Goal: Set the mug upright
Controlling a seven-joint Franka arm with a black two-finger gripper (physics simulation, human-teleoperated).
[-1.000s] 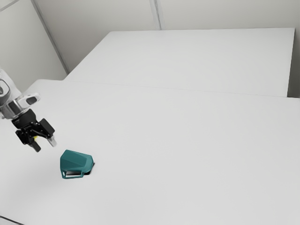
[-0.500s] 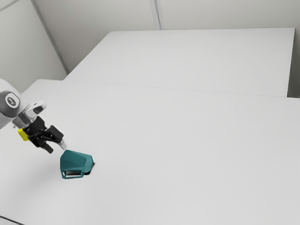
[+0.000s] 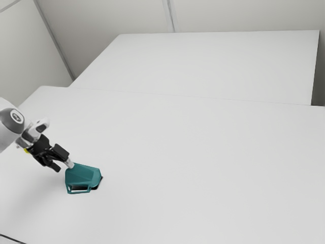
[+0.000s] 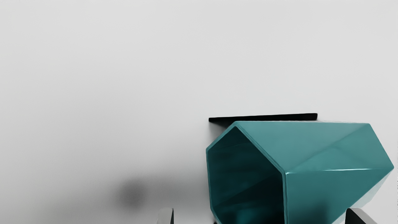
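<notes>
The teal faceted mug [image 3: 83, 176] lies on its side on the white table, its handle toward the exterior view's bottom edge. My gripper [image 3: 63, 166] is at the mug's side nearest the exterior view's left, one fingertip overlapping the mug's edge there. In the wrist view the mug [image 4: 326, 149] shows its dark hollow mouth and faceted side. The gripper [image 4: 259, 216] is open, its fingertips wide apart with part of the mug in view between them. Whether a finger touches the mug I cannot tell.
A broad white table [image 3: 203, 173] carries the mug, with another white surface [image 3: 218, 66] behind it. The table's edge shows as a thin dark line at the exterior view's lower left. A black strip [image 4: 264, 118] shows along the mug's side.
My gripper has come down and toward the exterior view's right, from apart from the mug to its near edge. The mug has not moved.
</notes>
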